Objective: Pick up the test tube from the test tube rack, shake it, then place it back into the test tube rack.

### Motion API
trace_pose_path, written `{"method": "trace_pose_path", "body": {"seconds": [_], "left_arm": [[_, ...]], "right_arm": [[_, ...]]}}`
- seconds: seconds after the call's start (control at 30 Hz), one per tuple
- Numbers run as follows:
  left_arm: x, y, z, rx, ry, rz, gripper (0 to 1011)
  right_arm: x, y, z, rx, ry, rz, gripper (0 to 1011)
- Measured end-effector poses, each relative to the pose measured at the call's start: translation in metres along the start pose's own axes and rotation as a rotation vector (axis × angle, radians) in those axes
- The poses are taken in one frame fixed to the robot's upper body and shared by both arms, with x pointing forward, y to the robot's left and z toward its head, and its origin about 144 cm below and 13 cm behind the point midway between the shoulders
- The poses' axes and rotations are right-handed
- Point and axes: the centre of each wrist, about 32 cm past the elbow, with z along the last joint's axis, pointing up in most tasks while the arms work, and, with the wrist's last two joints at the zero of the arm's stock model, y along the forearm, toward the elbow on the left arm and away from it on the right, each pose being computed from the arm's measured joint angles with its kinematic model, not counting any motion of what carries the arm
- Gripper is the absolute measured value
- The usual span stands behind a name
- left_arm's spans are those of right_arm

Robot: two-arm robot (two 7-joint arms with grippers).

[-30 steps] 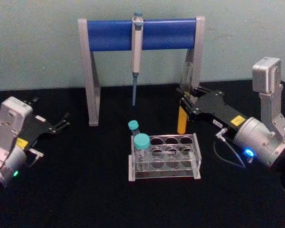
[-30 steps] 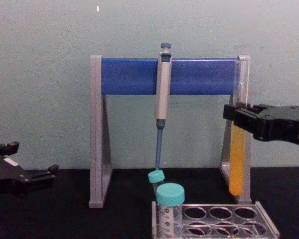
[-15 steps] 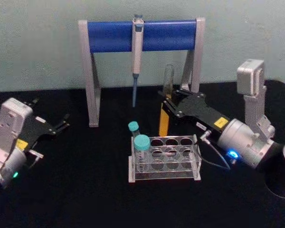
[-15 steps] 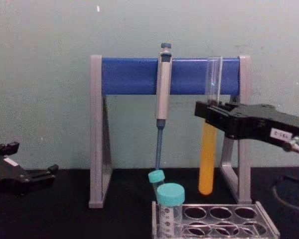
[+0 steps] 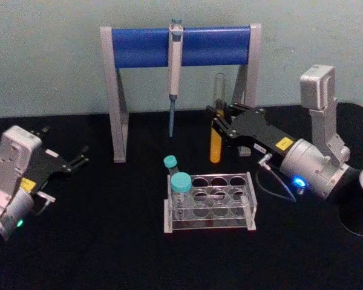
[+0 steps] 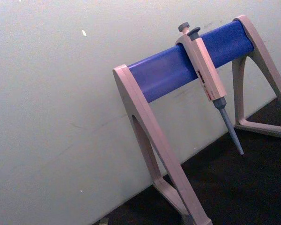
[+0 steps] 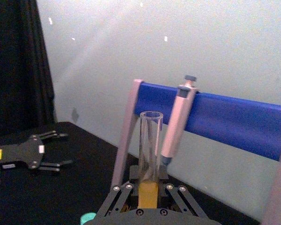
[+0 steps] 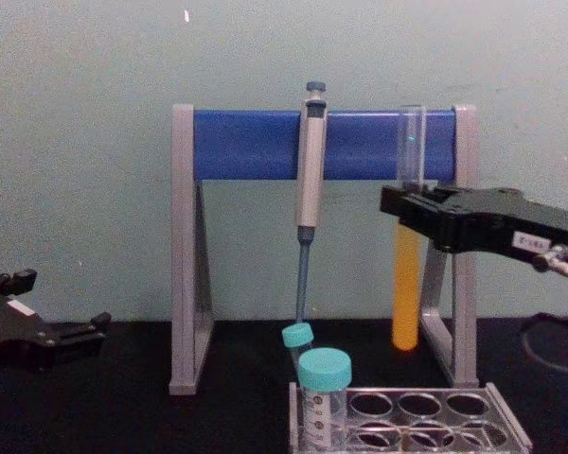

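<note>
One test tube (image 5: 216, 150) stands clamped upright in the right end effector (image 5: 218, 121).

from the left arm's camera it's basically just the pipette stand (image 6: 164, 75): fat blue crossbar on pale angled legs, sitting tilted across the shot. a grey pipette (image 6: 207, 79) hangs off the bar closer to the far leg, thin tip pointing down and stopping above the black bench (image 6: 234, 187). plain pale wall (image 6: 61, 93) with a few tiny specks behind everything.
</note>
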Motion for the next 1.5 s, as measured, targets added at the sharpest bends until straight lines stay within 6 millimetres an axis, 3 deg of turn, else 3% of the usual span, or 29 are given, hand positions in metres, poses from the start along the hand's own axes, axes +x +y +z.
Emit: {"method": "trace_pose_path", "body": {"seconds": [0.4,1.5], "left_arm": [[0.000,0.000,0.000,0.000,0.000,0.000,1001],[0.000,0.000,0.000,0.000,0.000,0.000,1001]], "right_arm": [[0.001,-0.015,0.001,-0.008,-0.003,-0.055,229],[-0.001,-0.015,0.000,0.004,0.002,-0.055,229]]}}
